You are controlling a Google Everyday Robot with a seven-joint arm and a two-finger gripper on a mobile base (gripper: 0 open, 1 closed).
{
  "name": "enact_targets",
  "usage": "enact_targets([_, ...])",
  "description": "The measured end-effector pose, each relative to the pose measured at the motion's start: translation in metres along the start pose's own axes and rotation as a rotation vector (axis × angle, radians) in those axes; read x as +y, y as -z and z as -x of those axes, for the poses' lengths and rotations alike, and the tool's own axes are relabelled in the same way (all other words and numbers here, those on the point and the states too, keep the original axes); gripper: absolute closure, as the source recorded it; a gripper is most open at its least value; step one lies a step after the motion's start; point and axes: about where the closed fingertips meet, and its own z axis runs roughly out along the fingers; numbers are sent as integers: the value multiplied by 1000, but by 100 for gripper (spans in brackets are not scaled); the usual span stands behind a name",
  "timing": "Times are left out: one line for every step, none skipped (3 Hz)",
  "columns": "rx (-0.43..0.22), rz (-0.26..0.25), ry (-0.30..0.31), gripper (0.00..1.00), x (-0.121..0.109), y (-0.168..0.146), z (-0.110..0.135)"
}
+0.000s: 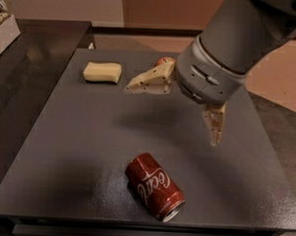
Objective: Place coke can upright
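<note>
Coke can lay on its side nr the front edge of the dark table, silver end facing front-right. Gripper hung above mid-table w/ fingers spread wide, nothing held, away from the can. Yellow block sat back left; red apple partly hidden behind one finger.

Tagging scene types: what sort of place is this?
Likely an office kitchenette or lab test counter: dark countertop, coke can on its side, apple, yellow sponge. Gripper hovers above the counter's middle, jaws open.
</note>
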Motion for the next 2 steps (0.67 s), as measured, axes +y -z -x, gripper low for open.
enact_targets([43, 39, 38, 0, -5, 2, 5])
enact_targets([84, 124, 160, 0, -6, 5, 19])
